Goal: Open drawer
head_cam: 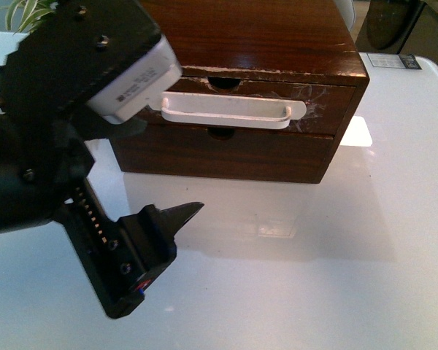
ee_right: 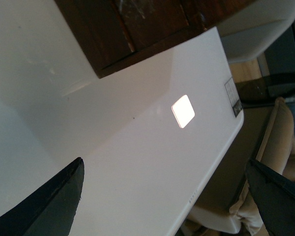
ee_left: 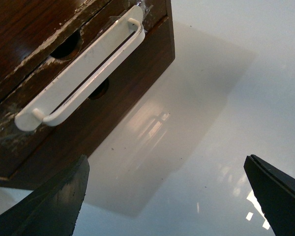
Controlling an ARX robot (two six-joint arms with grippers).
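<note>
- The left gripper (ee_left: 166, 167) hangs in front of the wooden chest (head_cam: 255, 36), toward the chest's left end. Its jaws are spread wide and hold nothing. One black fingertip (head_cam: 179, 214) points toward the chest front and does not touch it.
- The right gripper (ee_right: 165, 169) is off the chest's right front corner, also spread wide and empty.
- A bare strip of glossy white table (head_cam: 314, 277) lies between both grippers and the chest front.
- The drawer (head_cam: 325, 106) is the upper one in the chest, and its scuffed front is pushed in.
- Its white bar handle (head_cam: 226, 111) runs along the drawer front on two posts, with a gap behind the bar.
- A semicircular notch (head_cam: 220, 82) cuts the drawer's top edge just above the handle.
- The plain lower drawer front (head_cam: 277, 153) reaches down to the chest's bottom edge at the table.
- Right of the chest, the table runs to a rounded corner bearing a label (ee_right: 232, 96).
- A beige chair (ee_right: 280, 147) stands beyond that edge.
</note>
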